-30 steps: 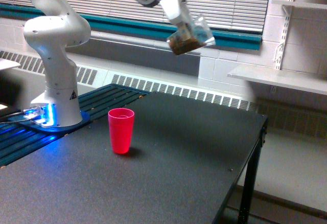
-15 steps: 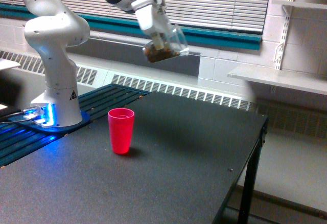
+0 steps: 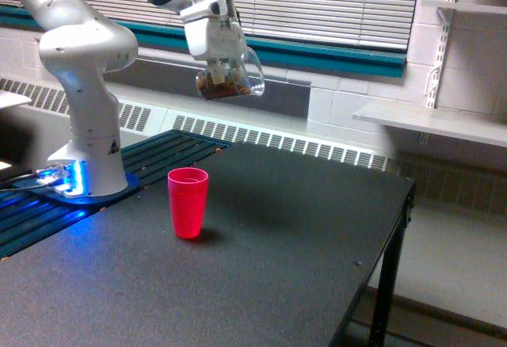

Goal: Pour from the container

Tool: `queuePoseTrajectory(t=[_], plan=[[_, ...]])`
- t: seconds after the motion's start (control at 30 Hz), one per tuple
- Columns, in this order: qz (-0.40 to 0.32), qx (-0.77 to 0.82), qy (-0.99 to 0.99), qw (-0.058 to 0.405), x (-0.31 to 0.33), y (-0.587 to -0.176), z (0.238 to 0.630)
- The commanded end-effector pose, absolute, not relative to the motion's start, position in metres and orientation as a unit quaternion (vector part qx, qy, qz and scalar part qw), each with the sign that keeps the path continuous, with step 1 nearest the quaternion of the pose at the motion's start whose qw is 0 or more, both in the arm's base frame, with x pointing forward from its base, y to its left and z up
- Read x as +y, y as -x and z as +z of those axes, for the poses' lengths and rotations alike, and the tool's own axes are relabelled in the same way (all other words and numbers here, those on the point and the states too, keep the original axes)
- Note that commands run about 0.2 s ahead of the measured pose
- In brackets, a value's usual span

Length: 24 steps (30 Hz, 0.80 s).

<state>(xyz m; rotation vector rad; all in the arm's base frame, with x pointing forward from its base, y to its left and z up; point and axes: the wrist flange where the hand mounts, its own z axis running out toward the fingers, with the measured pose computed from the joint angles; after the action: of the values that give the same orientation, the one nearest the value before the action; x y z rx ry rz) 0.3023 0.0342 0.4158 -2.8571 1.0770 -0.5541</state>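
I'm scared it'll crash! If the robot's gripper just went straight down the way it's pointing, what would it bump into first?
Probably the black table, near the red cup. The gripper, holding the clear container, points down, and nothing shows beneath it. Depth is unclear, so it might meet the cup.

A dark, matte black table (image 3: 261, 260) fills the lower part of the exterior view, with a black leg under its right front edge. A red plastic cup (image 3: 188, 202) stands upright and open-mouthed on it. To the cup's left, the robot's white base (image 3: 89, 165) sits on a round blue-lit plate at the table's far corner.
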Motion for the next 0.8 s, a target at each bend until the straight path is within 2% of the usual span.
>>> queuePoseTrajectory(t=[0.03,0.8], plan=[[-0.151,0.365,0.918,0.017,0.029,-0.289,0.403],[-0.125,0.437,0.891,0.010,-0.007,-0.272,0.404]])
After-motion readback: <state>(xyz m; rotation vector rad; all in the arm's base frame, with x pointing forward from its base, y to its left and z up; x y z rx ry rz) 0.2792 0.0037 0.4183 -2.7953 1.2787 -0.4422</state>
